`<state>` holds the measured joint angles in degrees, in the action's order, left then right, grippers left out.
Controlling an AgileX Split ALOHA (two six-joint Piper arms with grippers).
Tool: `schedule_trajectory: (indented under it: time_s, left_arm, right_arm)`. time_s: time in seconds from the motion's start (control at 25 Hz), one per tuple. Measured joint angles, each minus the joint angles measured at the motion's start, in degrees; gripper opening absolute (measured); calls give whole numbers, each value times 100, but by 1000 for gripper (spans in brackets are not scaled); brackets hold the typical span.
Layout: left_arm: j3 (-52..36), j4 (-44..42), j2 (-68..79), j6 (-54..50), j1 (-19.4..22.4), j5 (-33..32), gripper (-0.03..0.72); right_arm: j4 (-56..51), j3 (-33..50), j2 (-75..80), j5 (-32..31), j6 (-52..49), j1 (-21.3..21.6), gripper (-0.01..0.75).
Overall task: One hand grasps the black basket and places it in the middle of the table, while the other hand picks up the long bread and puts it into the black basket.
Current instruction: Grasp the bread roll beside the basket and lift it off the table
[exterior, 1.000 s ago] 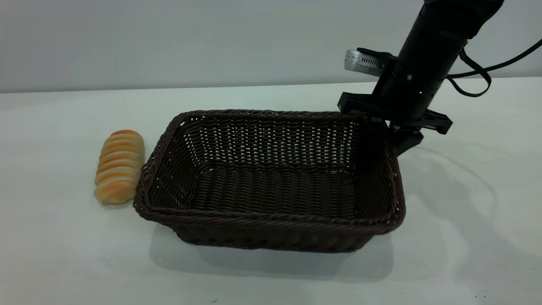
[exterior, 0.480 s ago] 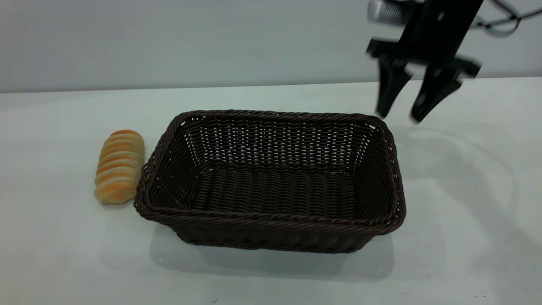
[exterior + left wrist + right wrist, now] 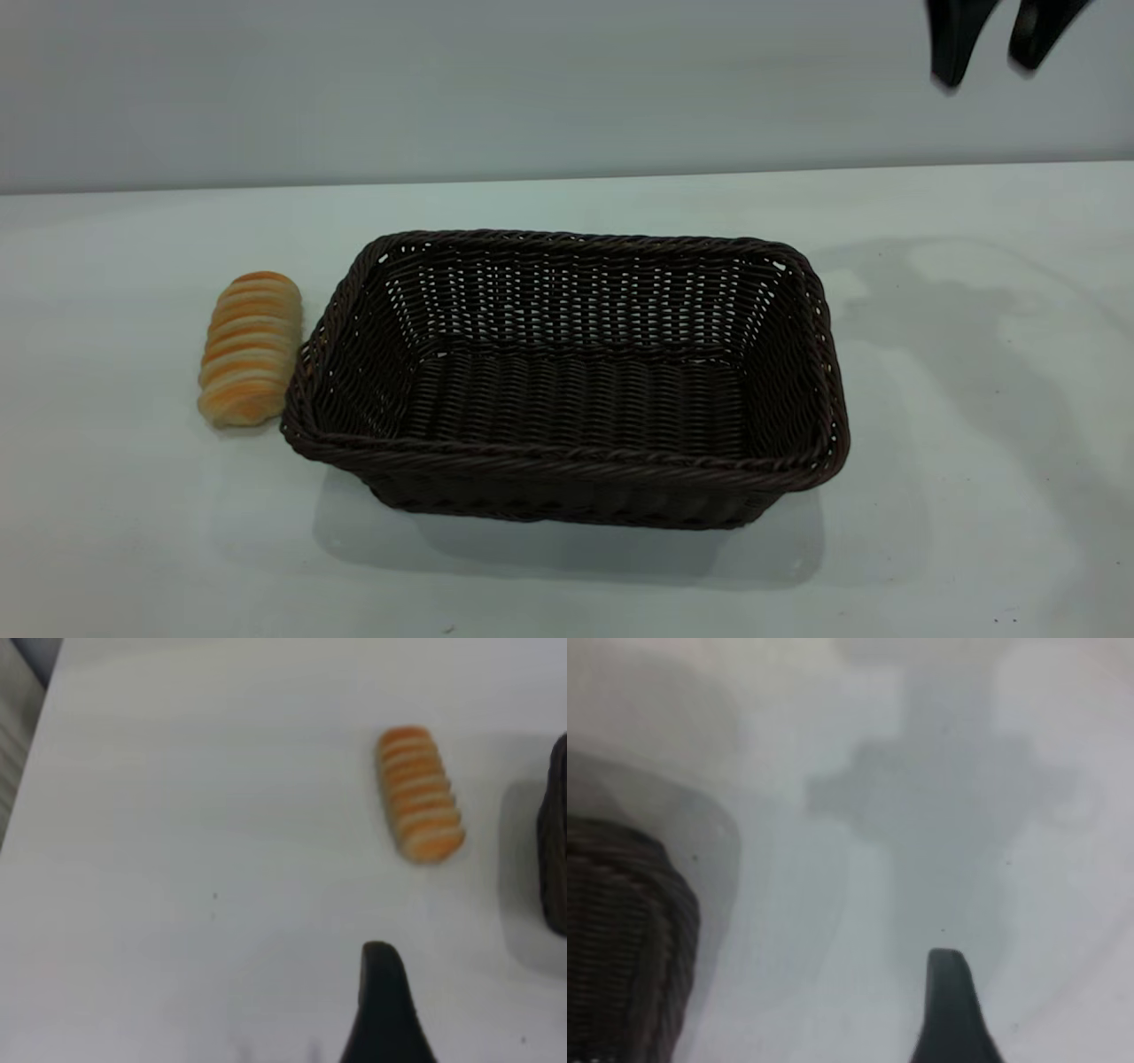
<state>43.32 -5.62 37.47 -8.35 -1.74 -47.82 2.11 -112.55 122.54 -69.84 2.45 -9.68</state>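
Observation:
The black basket [image 3: 567,458] stands empty on the middle of the table [image 3: 974,425]. The long bread [image 3: 251,347] lies on the table just off the basket's left end, close to its rim. High above the table's far right, my right gripper [image 3: 986,69] hangs open and holds nothing. In the right wrist view one finger [image 3: 950,1014] shows over bare table, with the basket's end [image 3: 620,939] off to one side. In the left wrist view my left gripper [image 3: 439,1028] hovers open above the table, one finger [image 3: 383,1010] showing, short of the long bread [image 3: 420,793] and the basket's edge [image 3: 556,850].
The right arm's shadow [image 3: 966,319] falls on the table to the right of the basket. A grey wall [image 3: 443,80] runs behind the table's far edge. A table edge [image 3: 35,753] shows in the left wrist view.
My right gripper has let go of the basket's far right corner, opened, and risen up and to the right. The basket and bread have stayed where they were.

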Motion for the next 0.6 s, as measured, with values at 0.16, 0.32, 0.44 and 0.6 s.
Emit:
schedule_trajectory:
  time_s: [0.16, 0.32, 0.44, 0.6]
  left_arm:
    - [0, -1, 497, 5, 0, -43, 540]
    - [0, -6, 1069, 5, 0, 141, 540]
    - [0, -6, 1587, 5, 0, 391, 540]
    - [26, -11, 2425, -4, 0, 733, 540]
  right_arm:
    - [-1, 567, -913, -18, -56, -5, 504]
    - [-73, 1600, -1962, -40, -58, -5, 482]
    - [-98, 2325, -2673, -63, -58, -5, 471]
    - [-110, 3016, -3514, -74, -58, -5, 464]
